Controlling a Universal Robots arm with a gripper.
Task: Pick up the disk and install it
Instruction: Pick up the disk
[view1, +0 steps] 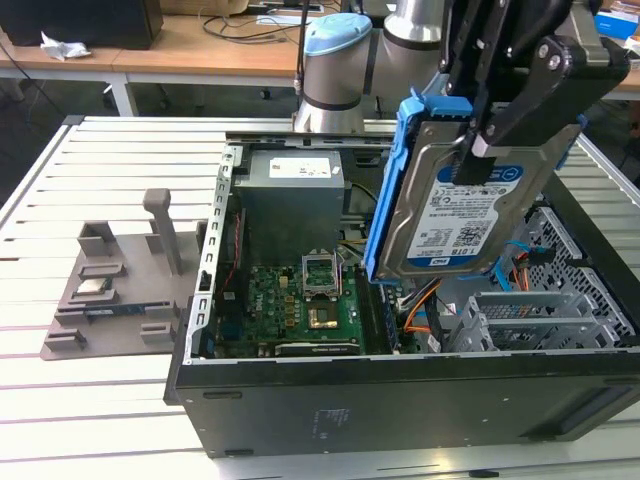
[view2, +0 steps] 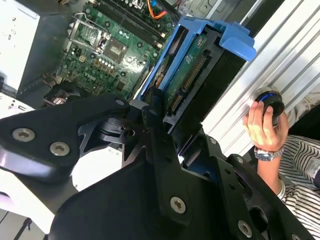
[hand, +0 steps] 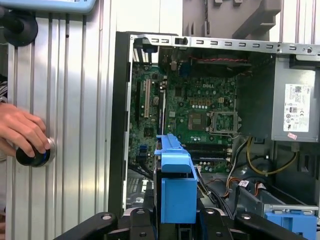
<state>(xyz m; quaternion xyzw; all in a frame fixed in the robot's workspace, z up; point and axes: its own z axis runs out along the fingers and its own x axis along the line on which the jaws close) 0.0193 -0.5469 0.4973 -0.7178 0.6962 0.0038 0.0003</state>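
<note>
The gripper (view1: 468, 148) reaches down over the open computer case (view1: 400, 400), its black fingers (view1: 512, 112) pinching the disk (view1: 455, 220) near its top. The disk hangs on edge above the motherboard (view1: 300, 300). Its long axis is nearly upright, slightly tilted, and its label faces the near side. The far finger is hidden, presumably behind the disk. The arm's base (view1: 335, 75) stands at the desk's (view1: 110, 160) far edge.

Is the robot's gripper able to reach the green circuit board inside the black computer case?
Probably yes: the black case lies open, leaving the green circuit board bare. But the gripper is shut on the silver blue-framed disk, which would arrive first.
</note>
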